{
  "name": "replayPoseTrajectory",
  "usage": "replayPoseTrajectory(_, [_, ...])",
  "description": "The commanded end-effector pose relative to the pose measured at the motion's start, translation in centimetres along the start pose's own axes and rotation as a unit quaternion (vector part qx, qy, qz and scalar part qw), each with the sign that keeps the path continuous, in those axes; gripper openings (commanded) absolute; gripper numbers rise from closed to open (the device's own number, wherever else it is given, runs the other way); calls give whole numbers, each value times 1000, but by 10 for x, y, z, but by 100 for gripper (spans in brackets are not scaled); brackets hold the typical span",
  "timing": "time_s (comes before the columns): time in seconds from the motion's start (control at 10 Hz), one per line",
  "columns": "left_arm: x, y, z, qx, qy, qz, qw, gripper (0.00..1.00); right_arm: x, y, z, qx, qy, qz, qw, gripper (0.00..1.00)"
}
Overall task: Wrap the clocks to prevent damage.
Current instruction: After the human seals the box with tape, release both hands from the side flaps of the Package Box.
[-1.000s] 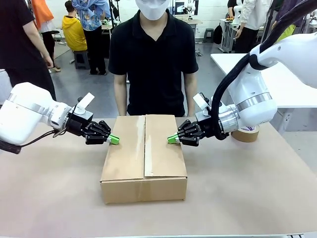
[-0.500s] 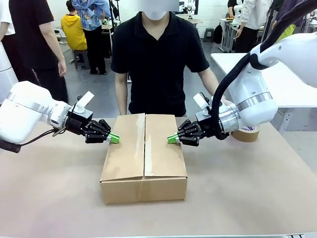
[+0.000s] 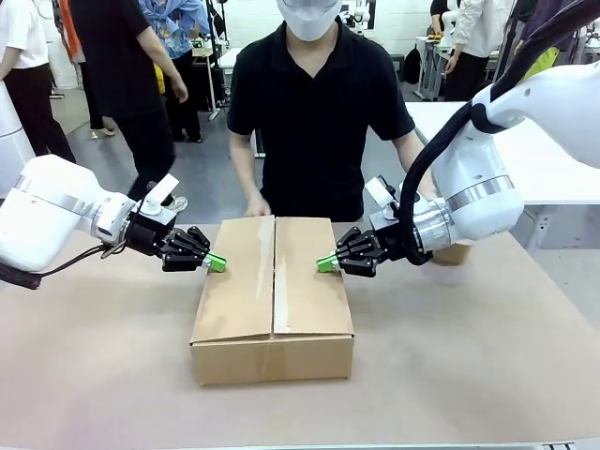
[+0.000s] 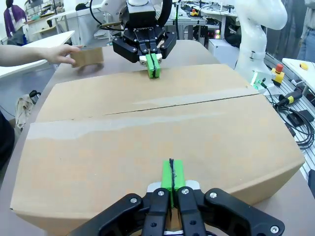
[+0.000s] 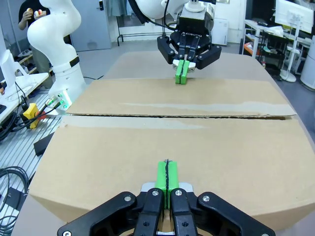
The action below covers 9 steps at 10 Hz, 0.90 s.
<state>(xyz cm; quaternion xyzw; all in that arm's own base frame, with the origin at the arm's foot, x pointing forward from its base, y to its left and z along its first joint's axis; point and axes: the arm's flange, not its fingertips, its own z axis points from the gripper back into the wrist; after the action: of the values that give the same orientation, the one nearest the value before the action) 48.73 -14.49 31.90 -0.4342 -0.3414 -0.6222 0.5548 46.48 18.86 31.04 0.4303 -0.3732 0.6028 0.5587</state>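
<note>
Closed cardboard box at mid-table, flaps meeting along a centre seam; my left gripper fully closed, holding nothing, tip at the box's left top edge; my right gripper likewise closed, empty, at the right top edge

Workshop room — grey floor, white table.

Box mid worktop; left claw at box's left top edge, right claw at right top edge, tips facing each other; person behind box, at worktop's far side
</note>
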Motion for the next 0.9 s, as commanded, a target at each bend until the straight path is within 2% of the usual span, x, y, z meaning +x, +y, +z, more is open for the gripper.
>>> replayPoseTrajectory(0.0, [-1,0,-1,1,2,1,1000,0,-3,0,-2,-7,0,-5,1000,1])
replayPoseTrajectory(0.8, [-1,0,-1,1,2,1,1000,0,-3,0,-2,-7,0,-5,1000,1])
